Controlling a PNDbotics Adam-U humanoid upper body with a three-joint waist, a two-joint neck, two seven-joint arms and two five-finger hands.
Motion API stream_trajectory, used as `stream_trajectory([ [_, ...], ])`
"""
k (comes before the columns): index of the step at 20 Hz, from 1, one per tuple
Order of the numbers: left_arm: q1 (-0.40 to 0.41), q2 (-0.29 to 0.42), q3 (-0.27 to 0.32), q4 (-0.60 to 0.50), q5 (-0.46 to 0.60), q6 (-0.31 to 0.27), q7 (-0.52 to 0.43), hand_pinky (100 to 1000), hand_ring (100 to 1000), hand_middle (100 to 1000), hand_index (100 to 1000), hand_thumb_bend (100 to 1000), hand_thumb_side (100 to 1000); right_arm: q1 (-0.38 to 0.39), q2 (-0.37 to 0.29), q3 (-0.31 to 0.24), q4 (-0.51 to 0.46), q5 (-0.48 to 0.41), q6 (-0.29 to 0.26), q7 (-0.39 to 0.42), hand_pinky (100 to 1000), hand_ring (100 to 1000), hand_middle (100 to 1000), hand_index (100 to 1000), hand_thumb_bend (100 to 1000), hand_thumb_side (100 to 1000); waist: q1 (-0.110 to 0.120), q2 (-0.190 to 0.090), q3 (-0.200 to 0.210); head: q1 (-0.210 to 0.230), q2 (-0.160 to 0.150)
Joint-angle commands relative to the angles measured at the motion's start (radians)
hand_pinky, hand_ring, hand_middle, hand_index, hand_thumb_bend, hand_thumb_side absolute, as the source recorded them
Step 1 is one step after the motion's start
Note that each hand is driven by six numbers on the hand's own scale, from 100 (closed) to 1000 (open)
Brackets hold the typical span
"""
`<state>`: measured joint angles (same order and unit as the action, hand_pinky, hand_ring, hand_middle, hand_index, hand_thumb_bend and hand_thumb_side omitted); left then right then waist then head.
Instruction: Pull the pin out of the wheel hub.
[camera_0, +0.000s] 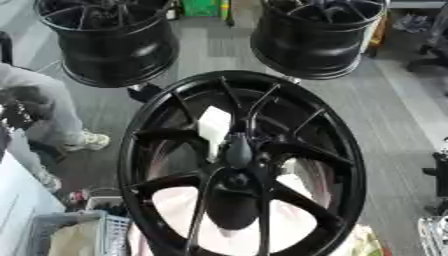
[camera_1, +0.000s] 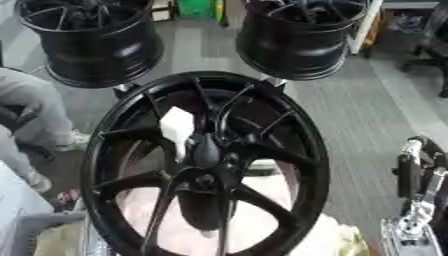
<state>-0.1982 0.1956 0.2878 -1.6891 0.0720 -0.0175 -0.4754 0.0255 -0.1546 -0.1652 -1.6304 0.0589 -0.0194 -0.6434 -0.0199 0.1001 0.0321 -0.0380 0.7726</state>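
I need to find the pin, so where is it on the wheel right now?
A dark pin stands at the centre of the big black wheel, beside a white block up-left of it.

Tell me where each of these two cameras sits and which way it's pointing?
Left eye view: in the robot's head, looking down at a black wheel with a dark pin at its hub; the left gripper shows at the left edge and a dark robot part at the right edge.
Right eye view: beside it in the head, same downward look; a black-and-silver robot arm shows at lower right.
Shared: the wheel, the white block behind its spokes, and two more wheels beyond.
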Motion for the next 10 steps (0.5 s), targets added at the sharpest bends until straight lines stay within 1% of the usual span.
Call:
stream_trajectory([
  [1, 0.006, -0.025, 0.003, -0.042, -0.019, 0.064, 0.043, 706, 596, 620, 762, 100, 828, -0.012, -0.009, 0.003, -0.016, -0.005, -0.004, 0.006, 475, 690, 779, 820, 100, 784, 0.001, -0.006, -0.001, 0.004, -0.003],
  [4, 0.018, -0.04, -0.008, -0.051, -0.035, 0.089, 0.063, 706, 594, 618, 762, 100, 833, -0.012, -0.009, 0.002, -0.016, -0.005, -0.004, 0.004, 475, 690, 779, 820, 100, 784, 0.001, -0.007, 0.001, 0.009, -0.003],
  [10, 0.034, -0.048, -0.017, -0.049, -0.057, 0.099, 0.068, 702, 588, 610, 756, 100, 831, -0.013, -0.009, 0.0, -0.017, -0.005, -0.002, 0.001, 475, 690, 779, 819, 100, 785, 0.0, -0.006, 0.002, 0.013, -0.003],
])
